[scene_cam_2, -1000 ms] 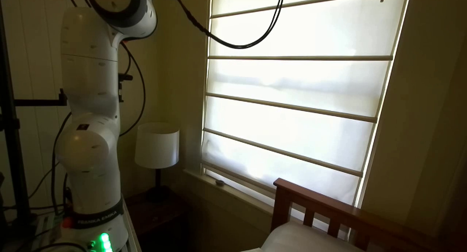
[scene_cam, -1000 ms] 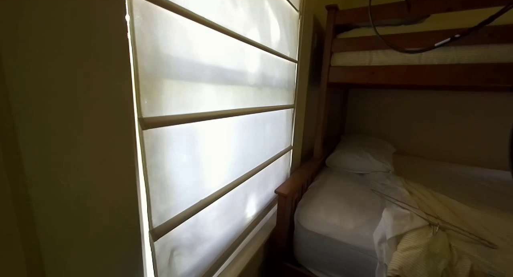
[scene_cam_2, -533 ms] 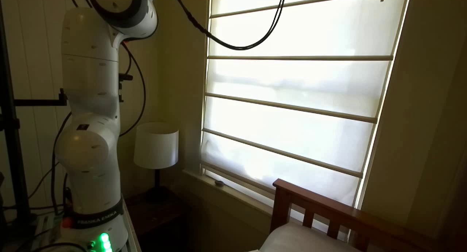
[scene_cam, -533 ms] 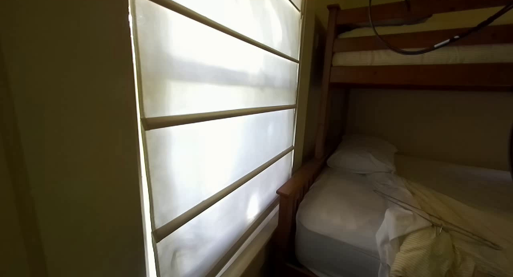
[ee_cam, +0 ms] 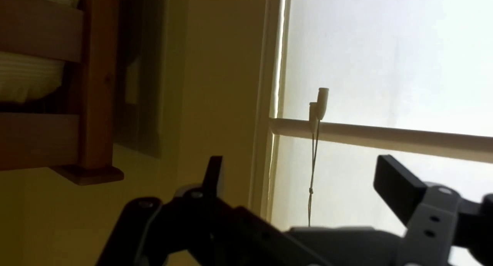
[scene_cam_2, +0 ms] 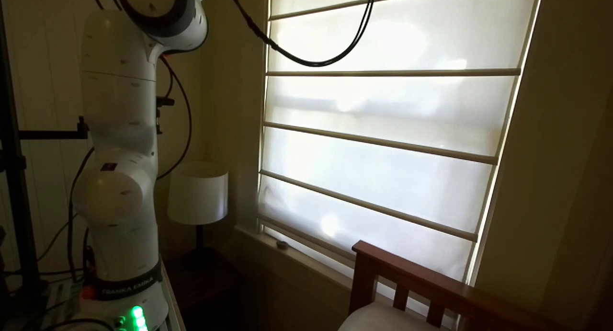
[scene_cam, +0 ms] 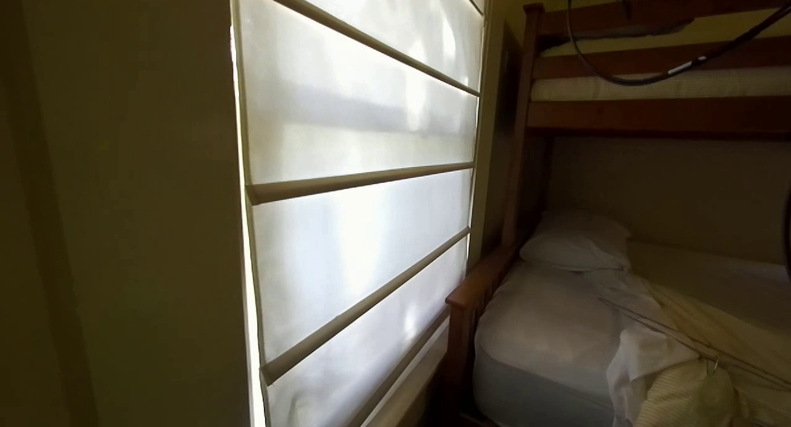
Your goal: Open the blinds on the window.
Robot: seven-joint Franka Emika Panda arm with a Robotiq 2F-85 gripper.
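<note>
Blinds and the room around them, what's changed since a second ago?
In an exterior view, the blinds and bunk bed have slid right in the picture; in an exterior view, the lamp has slid left while the robot arm kept its spot there, so arm and cameras probably shifted together. The blinds stayed lowered; no grasp or release shows.

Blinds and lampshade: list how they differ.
The blinds are large, flat and ribbed; the lampshade is small, rounded and unribbed. The blinds hang, backlit and bright; the lampshade sits on a dark stem and looks dimmer. Both are whitish.
</note>
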